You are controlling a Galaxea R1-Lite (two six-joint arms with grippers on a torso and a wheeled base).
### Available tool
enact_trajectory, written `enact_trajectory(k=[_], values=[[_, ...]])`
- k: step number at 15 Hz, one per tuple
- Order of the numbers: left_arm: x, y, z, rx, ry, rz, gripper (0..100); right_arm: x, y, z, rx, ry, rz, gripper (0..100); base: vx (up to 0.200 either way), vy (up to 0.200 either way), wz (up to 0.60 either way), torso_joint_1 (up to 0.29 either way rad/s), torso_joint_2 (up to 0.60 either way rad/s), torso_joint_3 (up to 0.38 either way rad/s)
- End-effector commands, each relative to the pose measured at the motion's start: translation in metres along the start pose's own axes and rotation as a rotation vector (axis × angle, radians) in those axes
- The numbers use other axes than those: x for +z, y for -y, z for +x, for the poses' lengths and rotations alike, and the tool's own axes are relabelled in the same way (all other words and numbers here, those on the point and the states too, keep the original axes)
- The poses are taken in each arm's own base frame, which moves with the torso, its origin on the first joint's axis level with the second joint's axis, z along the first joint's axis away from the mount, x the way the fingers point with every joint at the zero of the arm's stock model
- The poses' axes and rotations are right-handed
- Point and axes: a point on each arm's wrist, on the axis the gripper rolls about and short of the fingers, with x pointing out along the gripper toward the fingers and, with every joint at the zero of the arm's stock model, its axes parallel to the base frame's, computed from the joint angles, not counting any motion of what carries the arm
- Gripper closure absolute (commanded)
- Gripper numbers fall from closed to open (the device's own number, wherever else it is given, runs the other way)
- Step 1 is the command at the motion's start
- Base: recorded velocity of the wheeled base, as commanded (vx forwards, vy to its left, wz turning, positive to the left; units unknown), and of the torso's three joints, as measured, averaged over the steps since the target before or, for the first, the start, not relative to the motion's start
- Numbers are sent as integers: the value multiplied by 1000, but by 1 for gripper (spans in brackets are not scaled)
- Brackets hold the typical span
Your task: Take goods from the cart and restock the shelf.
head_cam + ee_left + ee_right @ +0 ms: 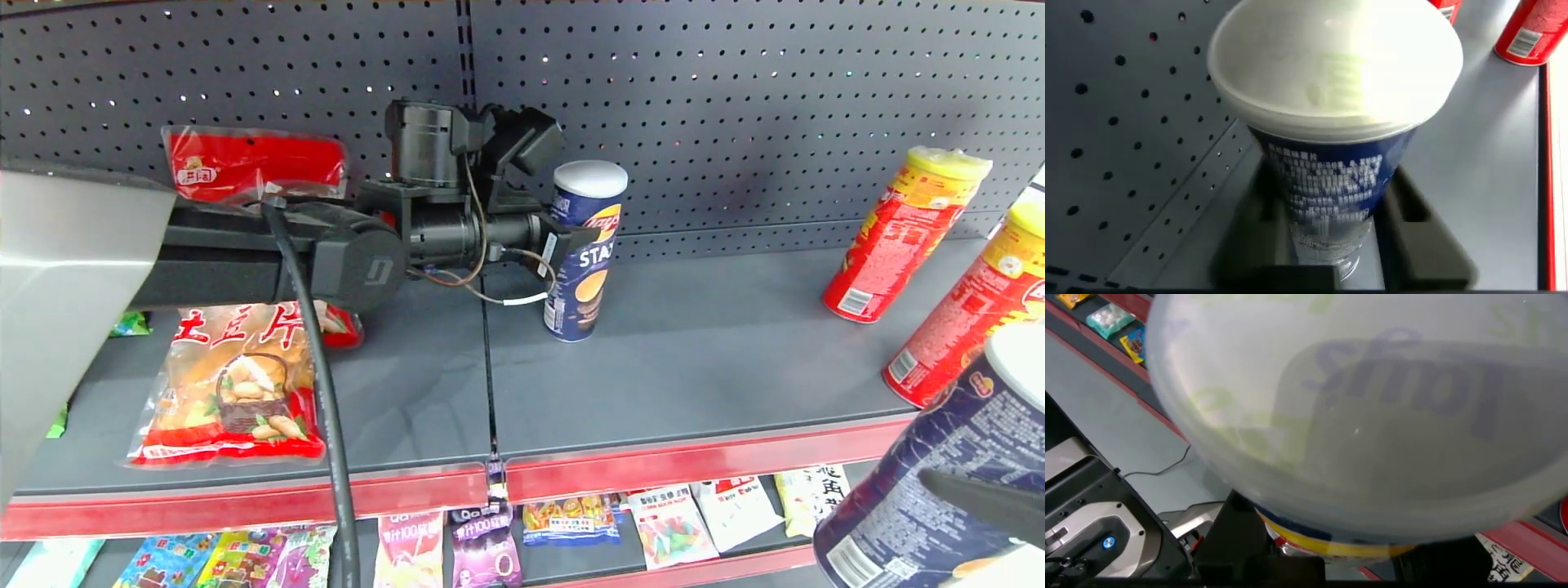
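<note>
Blue can (584, 287) in outstretched left gripper (565, 245)

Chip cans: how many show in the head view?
4. One blue can on the shelf in the left gripper; two red cans at the shelf's right; second blue can in the right gripper.

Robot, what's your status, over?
Left tool grips blue can, upright on shelf. Right tool holds second blue can near shelf edge. Red cans stand apart, right side.

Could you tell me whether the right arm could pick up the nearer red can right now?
Probably not: the right gripper is shut on a blue can, though the nearer red can stands close by, unblocked.
</note>
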Motion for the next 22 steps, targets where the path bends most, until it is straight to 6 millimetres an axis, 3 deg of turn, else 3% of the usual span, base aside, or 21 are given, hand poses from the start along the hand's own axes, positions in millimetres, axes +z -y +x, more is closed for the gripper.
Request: enact_trajectory(k=[1,4,9,12,22], values=[[10,-1,-12,-11,24,5,100,1,0,0,1,4,-1,100,0,0,0,0,0,0],[17,-1,-38,-85,41,1,100,2,0,0,6,7,-2,100,0,0,0,0,0,0],[13,19,-74,-250,38,-3,100,8,1,-1,2,25,-9,100,0,0,0,0,0,0],[-5,29,-81,-332,17,63,100,11,1,-3,4,39,-15,100,0,0,0,0,0,0],[-21,39,-84,-409,-13,27,100,19,3,-2,2,50,-19,100,0,0,0,0,0,0]])
